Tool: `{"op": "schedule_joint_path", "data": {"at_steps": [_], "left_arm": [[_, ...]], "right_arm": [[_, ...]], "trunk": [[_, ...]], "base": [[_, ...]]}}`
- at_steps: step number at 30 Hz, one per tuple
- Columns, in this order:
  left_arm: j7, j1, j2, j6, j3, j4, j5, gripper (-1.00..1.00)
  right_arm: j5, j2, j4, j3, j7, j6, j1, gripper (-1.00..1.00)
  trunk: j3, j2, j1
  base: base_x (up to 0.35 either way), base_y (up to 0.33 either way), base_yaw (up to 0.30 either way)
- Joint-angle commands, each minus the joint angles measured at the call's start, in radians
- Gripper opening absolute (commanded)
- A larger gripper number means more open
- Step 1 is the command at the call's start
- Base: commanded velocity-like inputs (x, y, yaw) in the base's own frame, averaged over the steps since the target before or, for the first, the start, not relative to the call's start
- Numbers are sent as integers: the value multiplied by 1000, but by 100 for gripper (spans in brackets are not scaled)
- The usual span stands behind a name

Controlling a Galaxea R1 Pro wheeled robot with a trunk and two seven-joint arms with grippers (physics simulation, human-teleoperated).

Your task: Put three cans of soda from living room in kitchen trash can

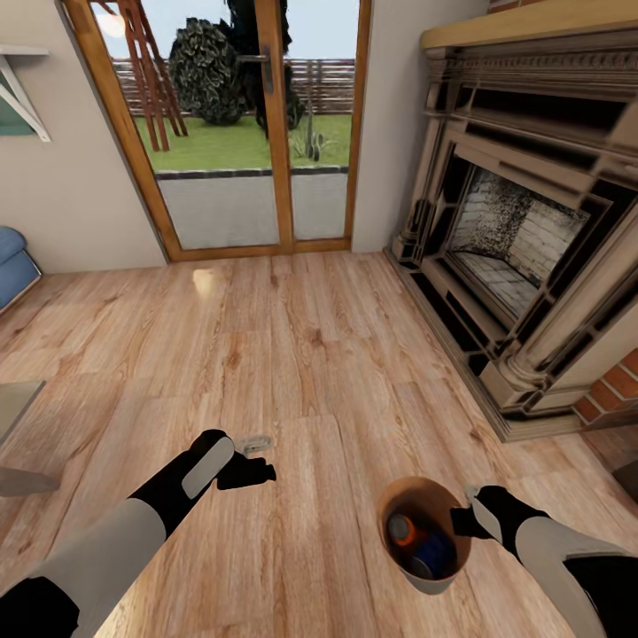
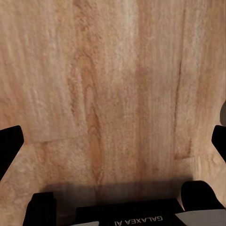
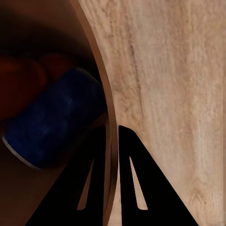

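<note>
Your right claw (image 1: 462, 518) is clenched on the bin's rim (image 3: 109, 122), with a blue can (image 1: 431, 551) and an orange can (image 1: 401, 529) inside; tilt it and they could spill. The right wrist view and the head view show the pinch. Left of the bin, your left claw (image 1: 257, 461) hangs released over the floor (image 1: 310, 354).

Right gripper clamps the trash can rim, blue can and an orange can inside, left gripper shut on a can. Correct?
Not quite. The left gripper is open and empty over bare floor, per the left wrist view. The rest holds: right gripper pinches the trash can rim, blue can and orange can inside.
</note>
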Motion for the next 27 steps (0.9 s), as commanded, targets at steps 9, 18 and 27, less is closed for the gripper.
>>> {"op": "schedule_joint_path", "data": {"at_steps": [9,18,27], "left_arm": [[-8,0,1,18,-2,-1,2,100],[-12,1,3,25,-2,-11,3,100],[-12,1,7,26,-3,-57,3,100]], "right_arm": [[-8,-2,-1,-6,7,0,15,-100],[-8,-5,-1,-7,7,0,16,-100],[-7,-5,-1,-6,7,0,16,-100]], "trunk": [[0,0,0],[-28,-63,34],[-47,-105,57]], "base": [[0,0,0],[0,0,0],[0,0,0]]}}
